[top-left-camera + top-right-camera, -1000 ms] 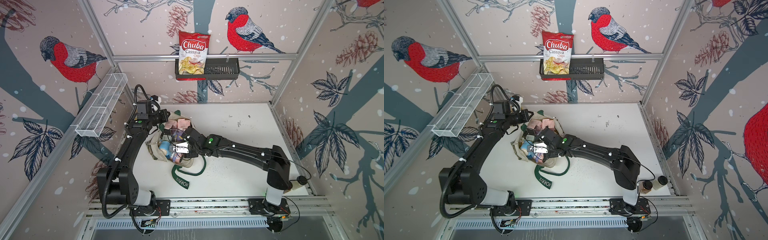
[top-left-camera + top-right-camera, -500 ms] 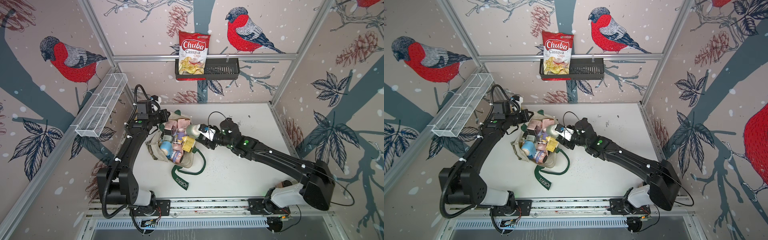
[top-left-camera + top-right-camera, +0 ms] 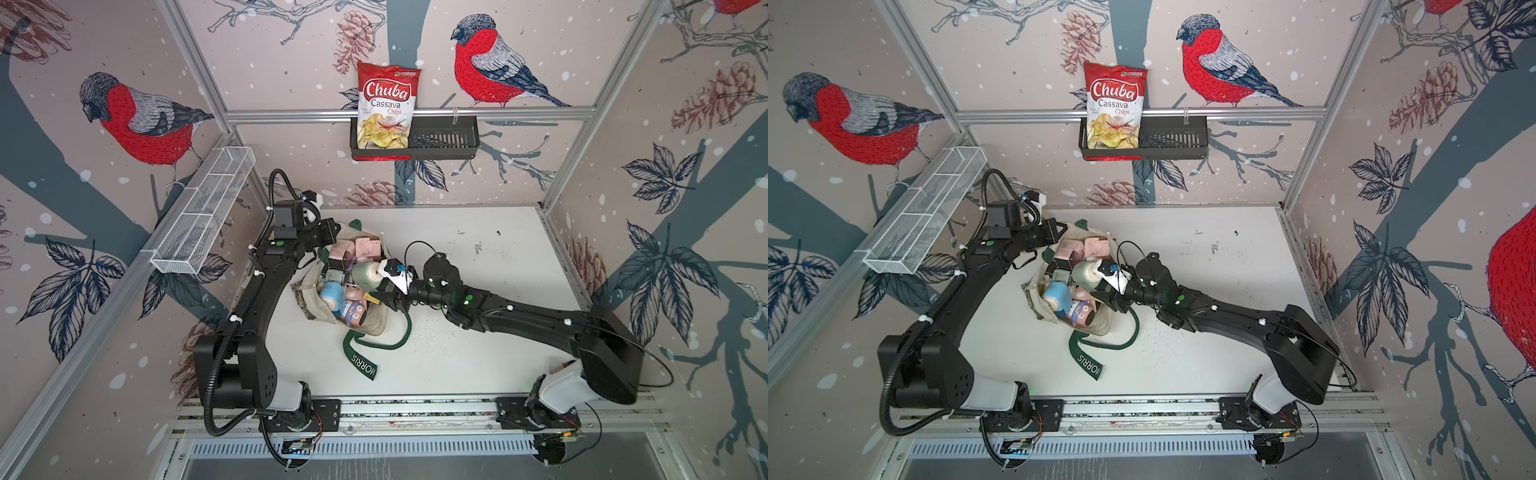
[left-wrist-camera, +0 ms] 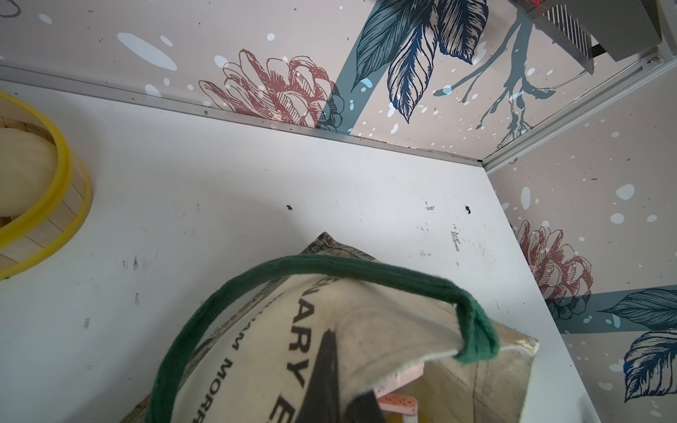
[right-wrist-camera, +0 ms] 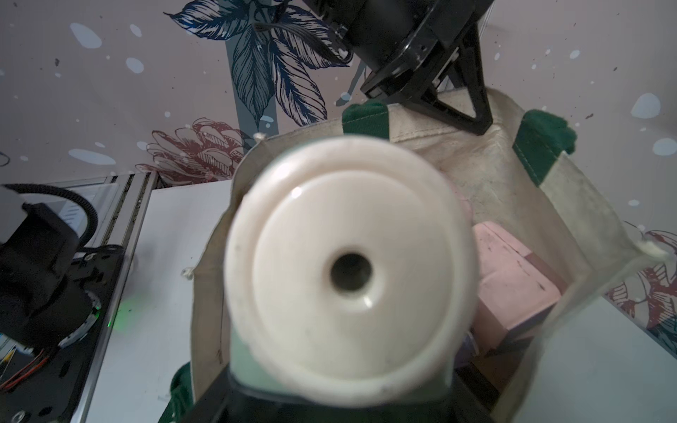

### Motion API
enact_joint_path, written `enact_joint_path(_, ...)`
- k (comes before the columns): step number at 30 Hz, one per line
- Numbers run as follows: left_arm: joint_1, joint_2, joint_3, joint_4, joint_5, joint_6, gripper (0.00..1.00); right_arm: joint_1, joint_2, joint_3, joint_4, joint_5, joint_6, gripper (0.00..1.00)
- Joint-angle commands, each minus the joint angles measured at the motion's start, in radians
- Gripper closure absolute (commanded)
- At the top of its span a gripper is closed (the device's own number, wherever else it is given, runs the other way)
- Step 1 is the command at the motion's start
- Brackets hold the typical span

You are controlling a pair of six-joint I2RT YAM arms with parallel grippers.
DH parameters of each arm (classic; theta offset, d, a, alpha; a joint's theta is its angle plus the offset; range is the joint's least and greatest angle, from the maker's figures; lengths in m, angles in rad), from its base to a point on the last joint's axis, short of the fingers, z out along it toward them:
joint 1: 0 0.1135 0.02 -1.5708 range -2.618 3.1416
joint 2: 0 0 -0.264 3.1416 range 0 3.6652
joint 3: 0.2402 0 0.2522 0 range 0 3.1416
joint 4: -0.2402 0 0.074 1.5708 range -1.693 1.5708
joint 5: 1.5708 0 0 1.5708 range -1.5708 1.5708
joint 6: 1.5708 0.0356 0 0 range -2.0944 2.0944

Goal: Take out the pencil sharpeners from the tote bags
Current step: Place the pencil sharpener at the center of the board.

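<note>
Pale green with a cream front, one pencil sharpener (image 3: 365,272) hung just above the open mouth of the tote bag (image 3: 376,326). It was clamped in the right gripper (image 3: 380,282), whose fingers stood partly apart around its body. In the right wrist view that sharpener's round cream face (image 5: 348,271), with a dark hole at its middle, filled the middle of the frame, and black fingers showed at either side below it.

Beneath it the cream canvas tote lay on the white table (image 3: 478,353) with its mouth gaping upward in both top views. More sharpeners were heaped inside, among them a pink sharpener (image 3: 368,247) toward the back wall, a blue sharpener (image 3: 332,293) and a lilac sharpener (image 3: 353,311) nearer the front. One dark green strap (image 3: 363,365), lettered "MORRIS", trailed out over the table toward the front rail.

At the tote's far rim the left gripper (image 3: 332,232) was closed tight on the canvas edge; the left wrist view showed a dark finger (image 4: 326,370) pressed against the printed cloth.

Beyond the bag, a yellow-rimmed round basket (image 4: 55,205) sat on the table. On the back wall a black basket (image 3: 440,141) held a Chuba chips bag (image 3: 386,108), and a white wire tray (image 3: 203,220) hung on the left wall.
</note>
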Motion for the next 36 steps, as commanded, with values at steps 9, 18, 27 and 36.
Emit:
enact_joint_path(9, 0.000, 0.001, 0.010, 0.061, 0.020, 0.008, 1.00, 0.033, 0.252, 0.133, 0.195, 0.046, 0.098, 0.59)
enact_joint_path(18, 0.001, 0.009, 0.014, 0.053, 0.008, 0.003, 1.00, -0.076, 0.013, -0.057, 0.326, 0.114, 0.112, 0.59)
enact_joint_path(27, 0.000, 0.013, 0.013, 0.052, 0.005, 0.003, 1.00, -0.355, -0.009, -0.197, 0.472, 0.303, 0.271, 0.57)
enact_joint_path(36, 0.002, 0.016, 0.016, 0.049, 0.002, 0.009, 1.00, -0.409, 0.342, 0.003, 0.525, 0.343, 0.291, 0.55)
